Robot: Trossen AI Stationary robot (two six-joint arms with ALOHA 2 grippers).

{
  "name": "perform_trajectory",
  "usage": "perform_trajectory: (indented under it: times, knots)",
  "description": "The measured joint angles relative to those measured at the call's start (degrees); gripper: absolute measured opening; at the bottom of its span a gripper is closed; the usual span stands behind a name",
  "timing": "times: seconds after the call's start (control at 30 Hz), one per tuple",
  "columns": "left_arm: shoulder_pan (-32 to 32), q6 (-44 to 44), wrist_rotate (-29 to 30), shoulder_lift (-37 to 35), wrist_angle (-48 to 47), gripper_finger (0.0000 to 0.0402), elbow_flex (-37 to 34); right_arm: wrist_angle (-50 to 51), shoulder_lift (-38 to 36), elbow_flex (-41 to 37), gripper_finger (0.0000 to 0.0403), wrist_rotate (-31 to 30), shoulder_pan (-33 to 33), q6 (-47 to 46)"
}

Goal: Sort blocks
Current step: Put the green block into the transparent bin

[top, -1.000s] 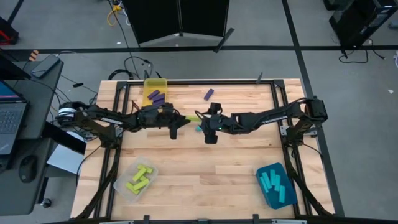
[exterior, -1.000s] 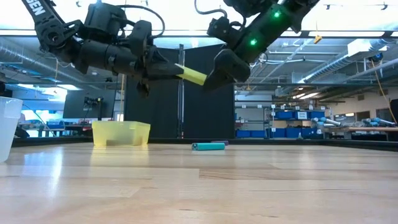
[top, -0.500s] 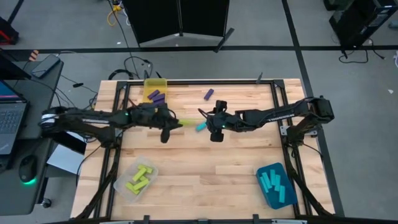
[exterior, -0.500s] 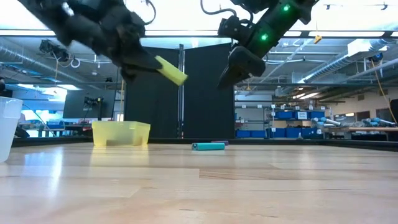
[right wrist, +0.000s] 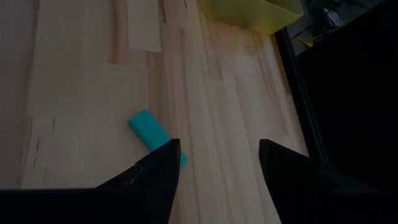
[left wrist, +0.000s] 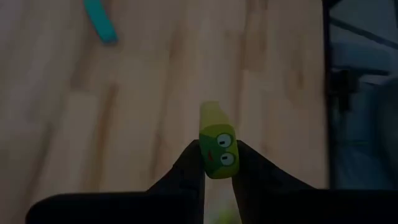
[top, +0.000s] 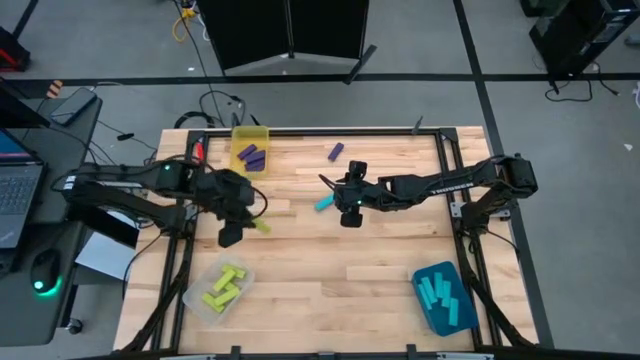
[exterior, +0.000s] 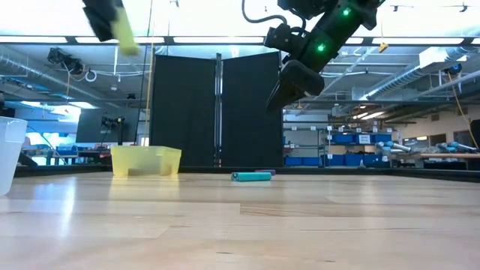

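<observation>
three bins (top: 250, 148), perhaps fourteen blocks (top: 324, 204)

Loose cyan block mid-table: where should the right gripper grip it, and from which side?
Grip the cyan block mid-length, across its narrow width, coming straight down. It lies flat and alone on the table, long sides exposed. The right gripper hangs open just beside it; turning the fingers square to its slanted axis probably helps.

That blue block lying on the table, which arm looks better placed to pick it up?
The right arm. Its claw hangs open close beside the blue block, which also shows just past its fingers. The left claw is farther off and already grips a yellow-green block.
</observation>
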State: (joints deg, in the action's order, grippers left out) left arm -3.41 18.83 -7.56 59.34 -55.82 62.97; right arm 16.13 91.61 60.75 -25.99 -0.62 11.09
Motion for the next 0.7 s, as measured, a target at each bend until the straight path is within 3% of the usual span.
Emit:
perform_trajectory:
  times: [0.17, 0.4, 0.53, 0.7]
  knots:
    - [-6.21, 13.05, -3.11, 2.81, -12.26, 0.0059, 5.56, 0.39, 0.00, 0.00, 0.0229, 0.06, 0.00, 0.10]
    - [-16.14, 30.99, -10.09, 6.53, -20.15, 0.0059, 4.34, 0.93, 0.00, 0.00, 0.0226, 0.24, 0.00, 1.10]
    - [-21.36, 37.07, -13.93, 8.53, -19.05, 0.0059, 1.04, 0.84, 0.00, 0.00, 0.0223, 1.27, 0.00, 2.29]
    - [-26.71, 43.58, -20.70, 9.28, -9.68, 0.0059, -7.49, 0.67, 0.00, 0.00, 0.0222, 1.88, 0.00, 2.60]
